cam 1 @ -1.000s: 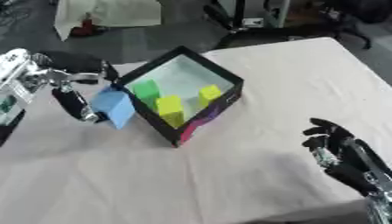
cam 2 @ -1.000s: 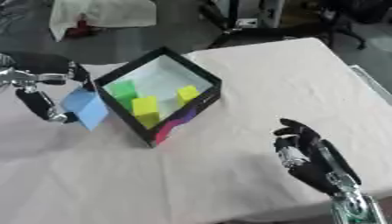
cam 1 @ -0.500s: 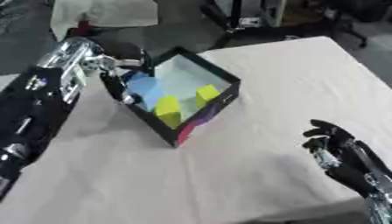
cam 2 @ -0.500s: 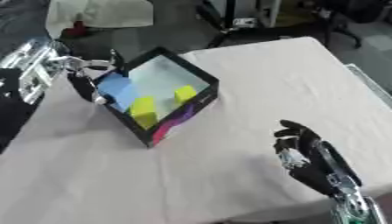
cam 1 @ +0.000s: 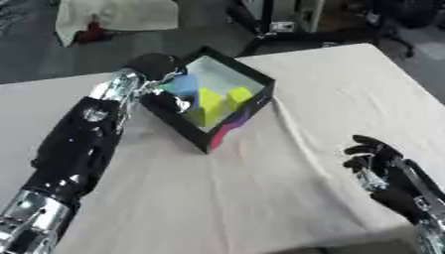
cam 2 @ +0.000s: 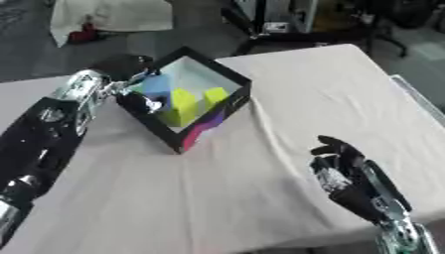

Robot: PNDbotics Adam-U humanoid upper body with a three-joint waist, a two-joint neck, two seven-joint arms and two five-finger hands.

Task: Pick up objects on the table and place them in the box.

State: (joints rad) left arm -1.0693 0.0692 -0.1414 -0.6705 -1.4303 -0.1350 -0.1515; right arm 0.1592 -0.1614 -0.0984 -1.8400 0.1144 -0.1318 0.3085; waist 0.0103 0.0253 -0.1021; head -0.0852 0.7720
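Over the box's (cam 1: 228,130) far-left rim, the left hand (cam 1: 155,66) holds the blue block (cam 1: 184,85) in curled fingers, and should lower it clear of the yellow-green blocks (cam 1: 211,103) before releasing; the right hand (cam 1: 381,163) idles relaxed near right.

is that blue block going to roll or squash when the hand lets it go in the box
Probably not. The blue block shows flat faces and straight edges, so it should settle rather than roll. It keeps its shape at the left hand, so it seems stiff. It might land tilted, since yellow-green blocks already crowd the box.
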